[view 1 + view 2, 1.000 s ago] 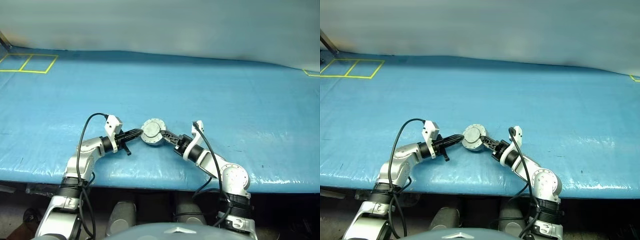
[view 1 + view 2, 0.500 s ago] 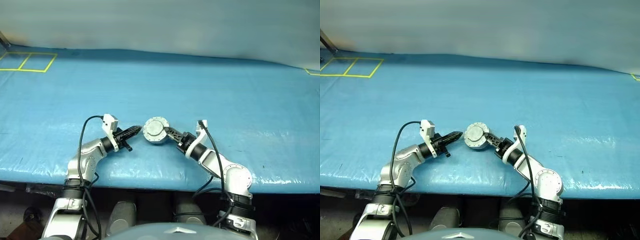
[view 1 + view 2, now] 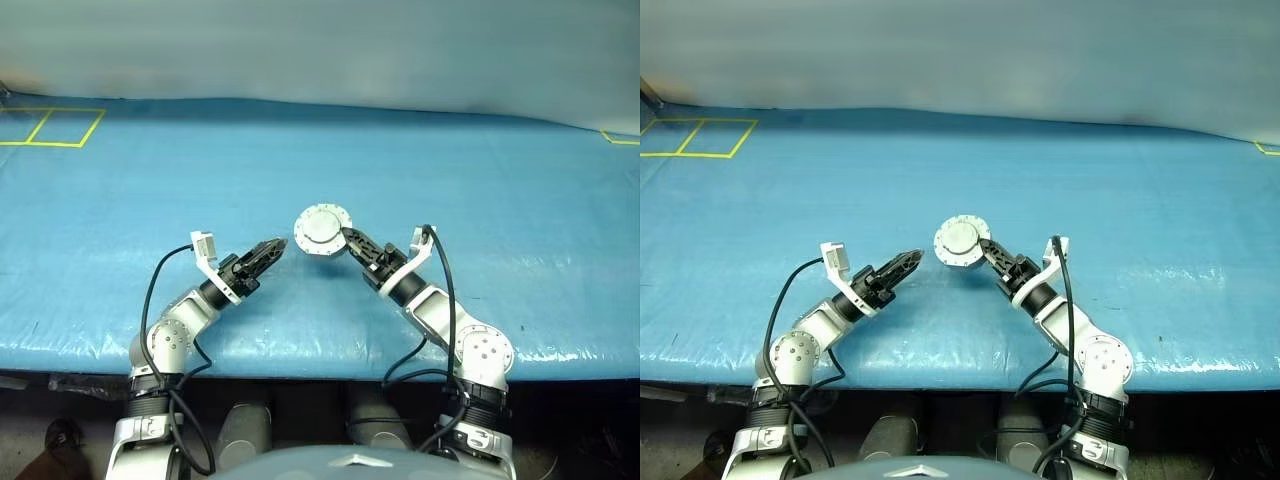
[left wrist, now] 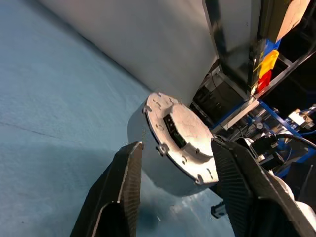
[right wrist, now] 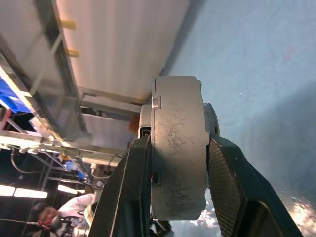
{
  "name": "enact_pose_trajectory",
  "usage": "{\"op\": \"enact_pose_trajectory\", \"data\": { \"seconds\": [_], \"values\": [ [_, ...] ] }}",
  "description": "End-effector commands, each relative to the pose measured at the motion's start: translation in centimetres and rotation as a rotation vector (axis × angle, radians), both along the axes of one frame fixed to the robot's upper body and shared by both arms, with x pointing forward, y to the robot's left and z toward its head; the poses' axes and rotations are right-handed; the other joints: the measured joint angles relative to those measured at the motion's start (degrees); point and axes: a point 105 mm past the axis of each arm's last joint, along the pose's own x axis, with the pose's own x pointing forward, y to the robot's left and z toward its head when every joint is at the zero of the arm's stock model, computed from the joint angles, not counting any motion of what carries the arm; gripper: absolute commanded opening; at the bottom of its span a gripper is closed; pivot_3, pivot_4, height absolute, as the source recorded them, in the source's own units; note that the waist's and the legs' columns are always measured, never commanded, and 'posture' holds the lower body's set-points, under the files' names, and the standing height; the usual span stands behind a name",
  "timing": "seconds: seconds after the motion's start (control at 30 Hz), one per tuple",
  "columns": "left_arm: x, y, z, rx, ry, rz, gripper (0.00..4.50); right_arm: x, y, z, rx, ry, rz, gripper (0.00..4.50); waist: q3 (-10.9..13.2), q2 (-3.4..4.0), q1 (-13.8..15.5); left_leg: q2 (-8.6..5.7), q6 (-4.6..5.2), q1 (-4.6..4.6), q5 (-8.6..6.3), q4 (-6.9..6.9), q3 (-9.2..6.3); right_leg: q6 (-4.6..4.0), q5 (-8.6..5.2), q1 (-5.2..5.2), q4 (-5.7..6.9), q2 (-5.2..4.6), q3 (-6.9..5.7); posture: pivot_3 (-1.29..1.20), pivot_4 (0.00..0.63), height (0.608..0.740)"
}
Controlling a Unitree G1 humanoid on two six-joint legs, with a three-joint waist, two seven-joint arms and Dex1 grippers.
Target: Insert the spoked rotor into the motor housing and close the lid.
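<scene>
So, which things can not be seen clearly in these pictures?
- Spoked rotor: whether it sits inside the motor housing is hidden in all views; the closed lid covers the inside.
- Windings: hidden by the same lid.
- Lid latch or seam: in the right wrist view, the right gripper fingers cover part of the rim.
- Left gripper: open, holding nothing.

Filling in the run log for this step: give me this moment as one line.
motor housing: lid closed, raised above blue table | right gripper: shut on motor housing | left gripper: open, apart from it
</scene>
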Motion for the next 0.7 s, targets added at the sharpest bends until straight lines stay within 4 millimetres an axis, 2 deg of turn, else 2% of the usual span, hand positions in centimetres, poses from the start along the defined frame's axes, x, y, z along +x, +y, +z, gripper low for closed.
{"op": "enact_pose_trajectory", "data": {
  "seconds": [0.03,0.07,0.1,0.43,0.7],
  "values": [
    [0.0,0.2,1.1,-0.080,0.017,0.014,4.13,-0.5,0.3,4.2,0.127,-0.151,0.023,1.28,0.00,0.00,0.00,0.00,0.00,0.00,0.00,0.00,0.00,0.00,0.00,0.00,0.00,0.00,0.00,0.00,0.150,0.740],
    [0.1,0.2,1.2,-0.123,0.042,0.009,4.45,-0.7,0.4,4.5,0.136,-0.164,0.034,1.28,0.00,0.00,-0.03,0.00,0.00,-0.02,0.00,0.00,0.00,0.00,0.00,-0.01,-0.01,0.00,0.00,0.00,0.150,0.740],
    [0.1,0.2,1.4,-0.167,0.061,-0.002,4.48,-0.9,0.5,4.8,0.140,-0.176,0.046,1.28,0.00,0.00,-0.05,0.00,0.00,-0.02,0.00,0.00,0.00,0.00,0.00,-0.01,-0.01,0.00,0.00,0.00,0.150,0.740],
    [-1.1,-1.5,2.4,-0.263,0.110,-0.131,4.48,-1.7,1.9,4.9,0.113,-0.187,0.110,1.28,0.00,0.00,-0.17,0.00,0.00,0.01,0.00,0.02,0.00,0.00,0.00,0.02,0.00,0.01,0.00,0.00,0.150,0.740],
    [-0.9,-2.0,3.1,-0.318,0.101,-0.155,4.48,-2.7,3.1,4.4,0.099,-0.181,0.183,1.28,0.00,0.00,-0.12,0.00,0.00,0.01,0.00,0.03,-0.01,-0.01,0.00,0.02,0.00,0.01,0.01,0.00,0.150,0.740]
  ]
}}
